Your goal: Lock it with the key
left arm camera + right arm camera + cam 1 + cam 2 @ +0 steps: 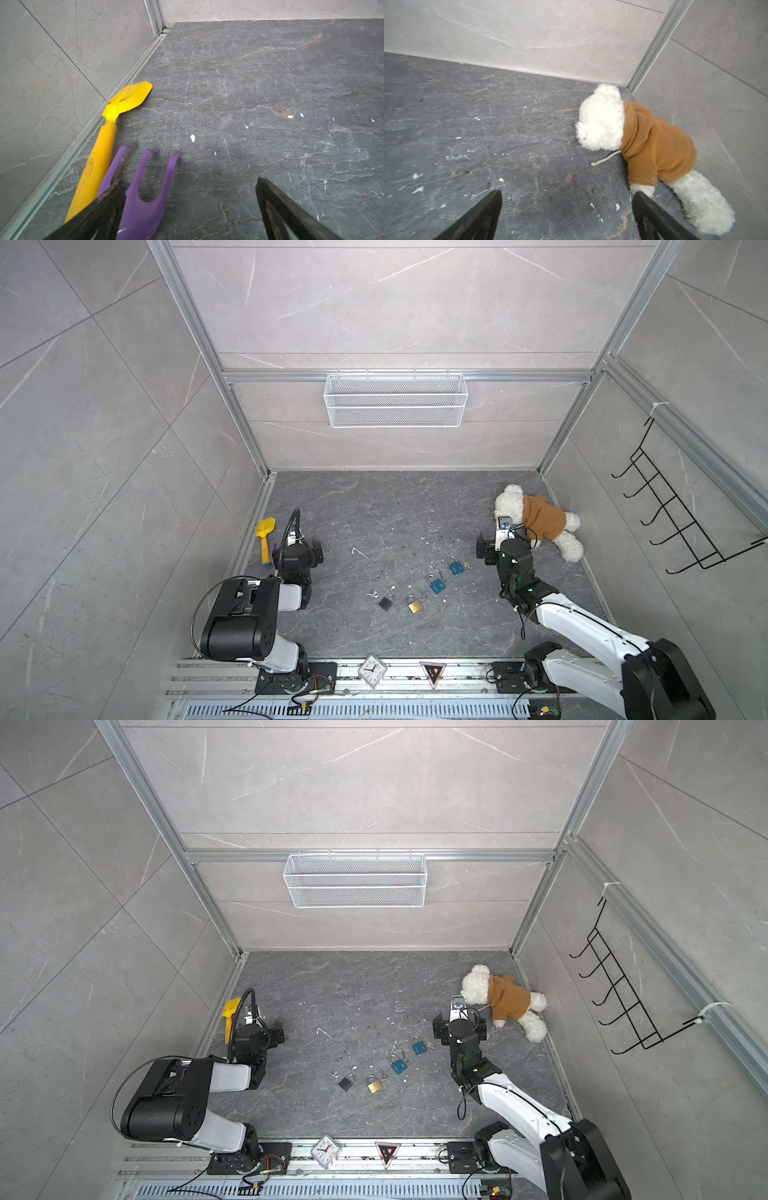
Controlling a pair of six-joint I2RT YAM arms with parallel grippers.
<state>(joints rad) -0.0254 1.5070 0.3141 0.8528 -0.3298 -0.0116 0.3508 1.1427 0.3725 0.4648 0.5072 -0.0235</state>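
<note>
**A:** Both jaws spread wide and empty. The left tool (pixel 187 180) is by the worktop's (pixel 374 510) left edge, the right tool (pixel 566 192) near the teddy (pixel 643 141). The padlocks (pixel 414 605) sit mid-worktop, nearer the front edge.

**B:** I'd worry about the tiny keys (pixel 371 594). Lying flat on that slick, speckled dark stone, they'd probably skid. Grey tiled walls (pixel 374 302) box it in.

On my dark stone worktop (pixel 374 506) I see a diagonal row: black padlock (pixel 386 602), brass padlock (pixel 414 604), nearer blue padlock (pixel 436 584), farther blue padlock (pixel 455 566). A yellow shovel (pixel 264 535) and purple rake (pixel 141 199) lie side by side along the left wall. A teddy bear (pixel 540 518) lies near the far right corner.
</note>
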